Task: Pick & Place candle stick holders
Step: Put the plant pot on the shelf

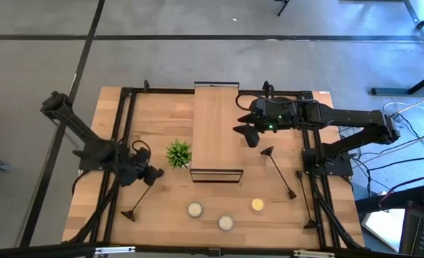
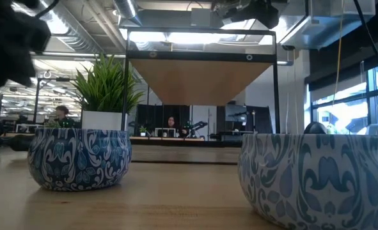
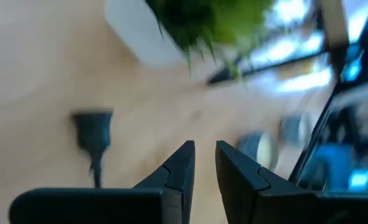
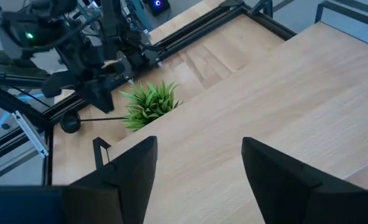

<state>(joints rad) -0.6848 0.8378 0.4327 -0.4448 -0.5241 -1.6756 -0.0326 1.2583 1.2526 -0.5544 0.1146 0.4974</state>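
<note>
The wooden table (image 1: pixel 161 136) carries a raised shelf (image 1: pixel 217 129); no writing is readable anywhere. The right gripper (image 1: pixel 249 133) hovers over the shelf's edge, fingers apart and empty. The left gripper (image 1: pixel 153 174) holds one candle holder (image 1: pixel 141 198) by its rod, tilted, base near the table's front. Another holder (image 1: pixel 280 170) lies right of the shelf. A green plant (image 1: pixel 178 153) stands between gripper and shelf; three candles (image 1: pixel 226 222) sit near the front.

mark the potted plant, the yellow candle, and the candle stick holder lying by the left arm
potted plant (image 1: pixel 178 153): high view, centre of the green leaves.
yellow candle (image 1: pixel 257 205): high view, middle of its round top.
candle stick holder by the left arm (image 1: pixel 141 198): high view, midway along the thin black rod.
</note>
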